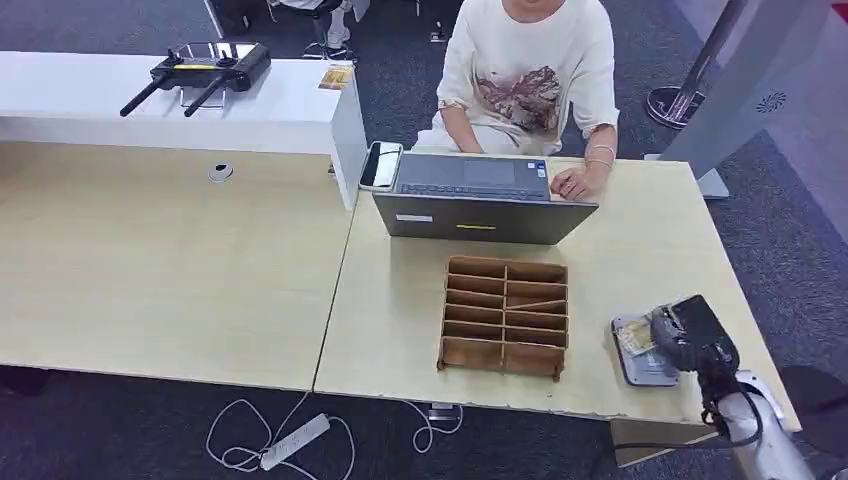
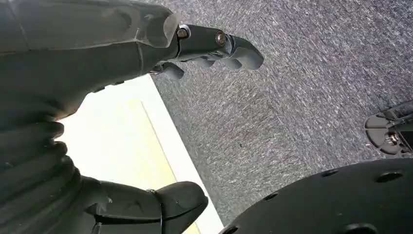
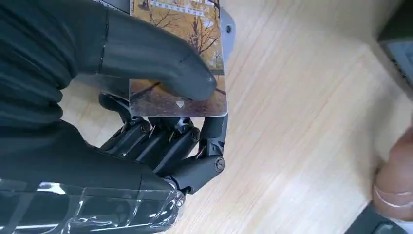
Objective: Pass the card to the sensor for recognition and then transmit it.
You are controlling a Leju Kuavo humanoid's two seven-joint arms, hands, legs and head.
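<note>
Right wrist view: right robot hand (image 3: 160,122) pinches card (image 3: 182,53) over sensor (image 1: 640,352); left robot hand (image 2: 146,97) spread, holding nothing.

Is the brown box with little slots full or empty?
Empty. The head view looks down into the box, and every slot shows only bare brown wood.

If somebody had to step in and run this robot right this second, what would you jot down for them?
Right hand: holds the card, thumb pressed on its picture side, over the grey sensor pad at the near right corner of the table.
Left hand: hangs beside the table edge over the carpet, fingers apart, holding nothing.
The wooden divider box sits mid-table; the person sits behind the laptop, one hand on the table beside it.
Done: card picked up and brought to the sensor.
Left: whether it has been read cannot be told; then pass the card on, probably to the person.
</note>
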